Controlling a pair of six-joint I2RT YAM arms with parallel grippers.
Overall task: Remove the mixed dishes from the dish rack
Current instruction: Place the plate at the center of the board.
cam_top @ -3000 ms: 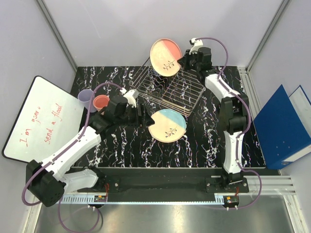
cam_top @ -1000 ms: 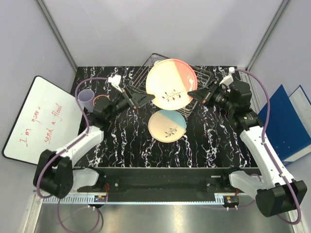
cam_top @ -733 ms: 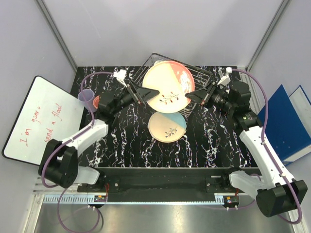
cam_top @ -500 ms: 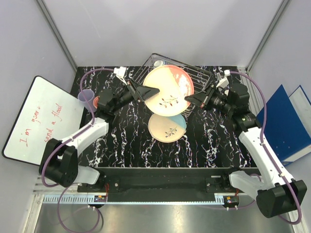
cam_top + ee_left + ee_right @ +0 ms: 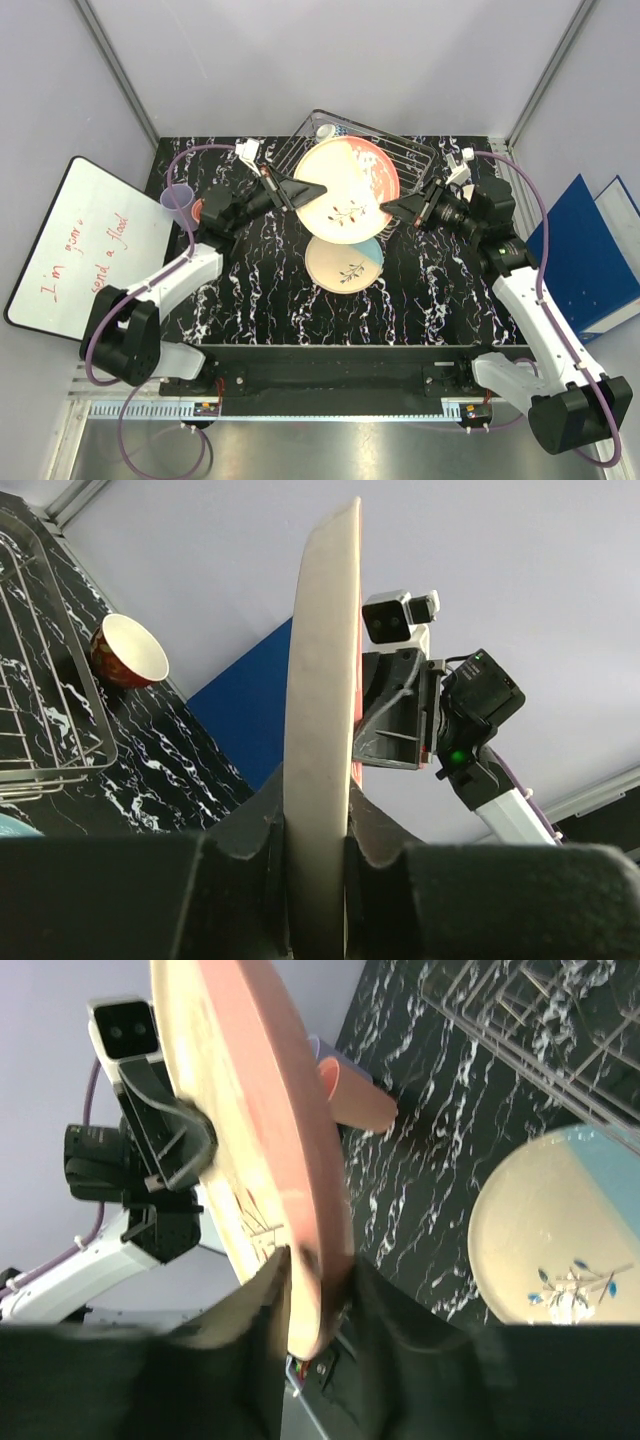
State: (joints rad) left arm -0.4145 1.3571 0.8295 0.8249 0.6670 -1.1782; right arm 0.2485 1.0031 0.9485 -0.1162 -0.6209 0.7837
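At the far left, the lavender cup (image 5: 178,203) and a pink cup (image 5: 198,209) sit on the counter (image 5: 250,290), already out of the rack. The left gripper (image 5: 320,189) stood open beside the cream/pink plate (image 5: 350,185) a second ago and has now closed on its left rim. The right gripper (image 5: 385,208) is starting to open at the right rim. The plate therefore hangs tilted in the air between both arms, over the near edge of the dish rack (image 5: 415,155) and above the cream/blue plate (image 5: 345,268), which lies flat on the counter. I judge this to be a handover, where the right gripper must let go before the left can carry the plate off.

Only the left wrist view shows the rim edge-on, seated between the jaws, and a small red bowl (image 5: 128,652) at the rack's far corner, out on the counter. Only the right wrist view shows its own jaws around the pink half of the plate.
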